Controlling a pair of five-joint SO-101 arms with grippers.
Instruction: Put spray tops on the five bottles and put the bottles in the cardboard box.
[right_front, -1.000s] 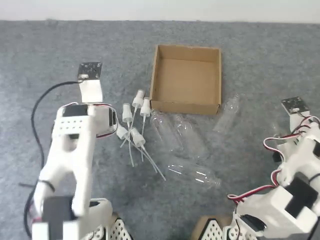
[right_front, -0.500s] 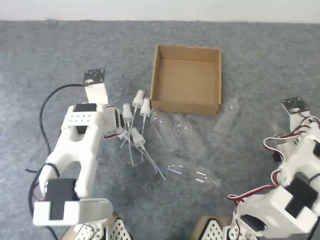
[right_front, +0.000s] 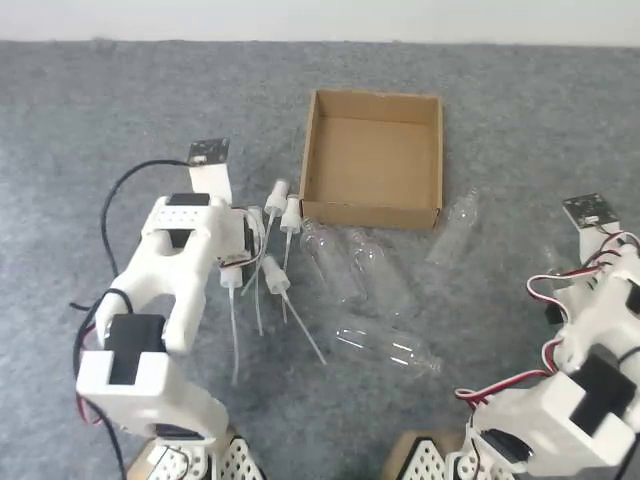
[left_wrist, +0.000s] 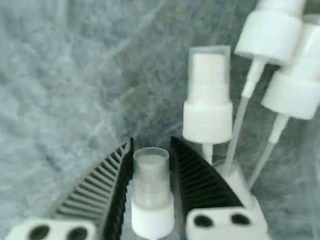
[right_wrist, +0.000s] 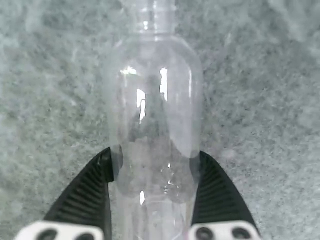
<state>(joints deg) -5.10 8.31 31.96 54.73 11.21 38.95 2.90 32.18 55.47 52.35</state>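
Observation:
My left gripper (left_wrist: 150, 143) is part open around a white spray top (left_wrist: 150, 200). In the high view that spray top (right_front: 231, 278) lies at the left gripper (right_front: 238, 262), its thin tube pointing toward the table's front. Several more spray tops (right_front: 277, 194) lie just beside it on the grey carpet, close to the fingers (left_wrist: 207, 105). A clear bottle (right_wrist: 155, 100) sits between the black fingers of my right gripper (right_wrist: 154, 154), which is shut on it at the far right. The open cardboard box (right_front: 370, 214) stands at the back centre.
Three clear bottles (right_front: 332, 262) (right_front: 382, 268) (right_front: 392, 346) lie in front of the box, and another bottle (right_front: 455, 226) lies off its right corner. The right arm (right_front: 590, 310) sits low at the right edge. A black cable (right_front: 112, 200) loops left of the left arm.
The left arm swung right into the cluster of spray tops and came down around one, whose tube now points to the front. The right arm has not moved.

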